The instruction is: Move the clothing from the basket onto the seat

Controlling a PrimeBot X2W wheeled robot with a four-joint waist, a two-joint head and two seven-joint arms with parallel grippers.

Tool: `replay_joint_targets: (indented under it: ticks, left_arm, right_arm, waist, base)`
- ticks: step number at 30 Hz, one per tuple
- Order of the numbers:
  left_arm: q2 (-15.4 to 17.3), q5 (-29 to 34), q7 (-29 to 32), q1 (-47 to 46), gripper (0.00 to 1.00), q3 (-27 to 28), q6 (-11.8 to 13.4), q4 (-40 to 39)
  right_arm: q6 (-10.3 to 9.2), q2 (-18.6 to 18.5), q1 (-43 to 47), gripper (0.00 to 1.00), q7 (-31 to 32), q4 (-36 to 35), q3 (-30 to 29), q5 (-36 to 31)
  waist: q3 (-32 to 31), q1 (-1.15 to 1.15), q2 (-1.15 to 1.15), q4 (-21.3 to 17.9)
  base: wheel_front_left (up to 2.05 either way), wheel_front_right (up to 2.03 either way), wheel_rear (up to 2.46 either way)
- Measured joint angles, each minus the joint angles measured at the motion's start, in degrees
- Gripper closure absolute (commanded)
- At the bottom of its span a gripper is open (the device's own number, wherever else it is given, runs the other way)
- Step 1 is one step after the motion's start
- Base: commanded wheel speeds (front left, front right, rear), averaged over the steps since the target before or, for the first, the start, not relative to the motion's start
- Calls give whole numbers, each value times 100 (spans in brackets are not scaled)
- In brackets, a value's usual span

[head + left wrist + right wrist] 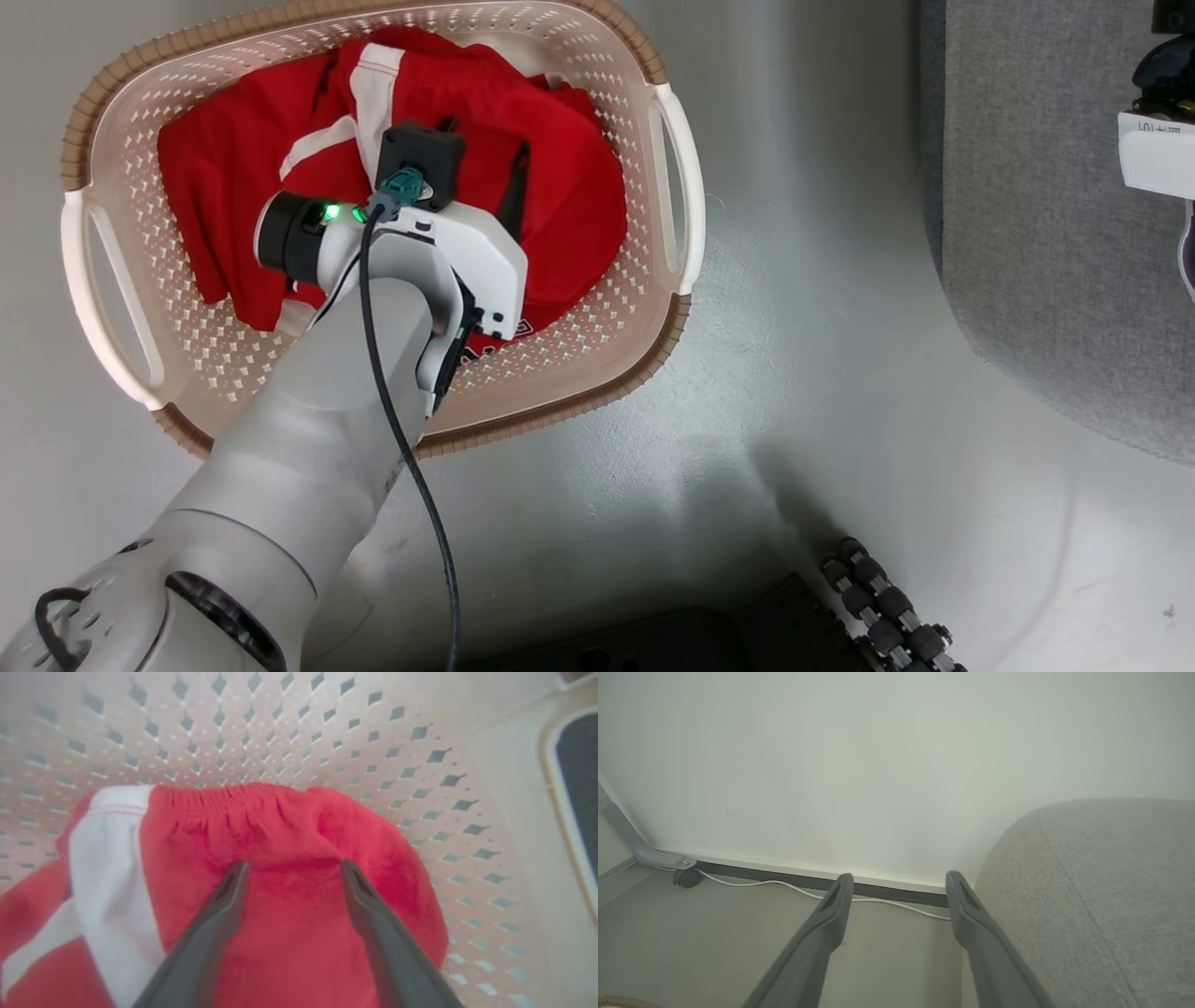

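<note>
Clothing [560, 187]: red garments with white trim stripes, lying bunched inside the basket [653, 308], covering most of its bottom. An elastic gathered hem faces the perforated wall in the left wrist view. Basket stands on the pale floor [840, 420], well apart from the seat [1027, 233], whose grey rounded corner enters the head view at upper right. Left arm [308, 448] reaches down into the basket from the lower left, wrist above the middle of the pile. Left gripper [294, 867]: jaws wide apart, both tips down on the red cloth just short of the gathered hem, a shallow crease running across the fabric between them; cloth not pinched. A white stripe lies to the left of the fingers in that view. Right gripper [900, 877]: jaws wide apart, in free air, aimed at the base of a plain wall [878, 765]; the seat's rounded end is just beside its right finger. A white cable [784, 884] runs along the dark skirting [887, 890] on the floor.
</note>
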Motion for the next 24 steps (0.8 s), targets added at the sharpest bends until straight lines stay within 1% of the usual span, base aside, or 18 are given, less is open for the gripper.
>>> replay_joint_targets:
  ticks: [6, 10, 11, 12, 18, 24]
  left_arm:
    - [4, -260, 230, -131, 0, -491, 305, 244]
    - [9, -352, 453, -155, 0, -808, 361, 343]
    - [10, -381, 459, -173, 56, -870, 361, 350]
    - [13, -381, 441, -193, 100, -938, 361, 355]
    - [13, -550, 298, -245, 100, -1133, 366, 369]
    - [13, -814, 110, -217, 100, -1152, 400, 363]
  right_arm:
    - [0, 20, 15, 0, 0, 26, -70, 3]
    - [0, 20, 71, 0, 0, 32, -90, 4]
    - [0, 20, 83, 0, 0, 41, -101, 4]
    - [0, 20, 91, 0, 0, 43, -119, 5]
    - [0, 10, 103, 0, 0, 149, -247, 8]
    - [0, 14, 123, 0, 0, 186, -293, 9]
  waist:
    - [-28, 0, 0, -43]
    - [-68, 0, 0, -58]
    - [-80, 0, 0, -60]
    - [-91, 0, 0, -63]
    - [-133, 0, 0, -20]
    - [-297, 0, 0, 34]
  base:
    - [0, 0, 0]
    - [0, 0, 0]
    - [0, 0, 0]
    - [0, 0, 0]
    - [0, 0, 0]
    - [0, 0, 0]
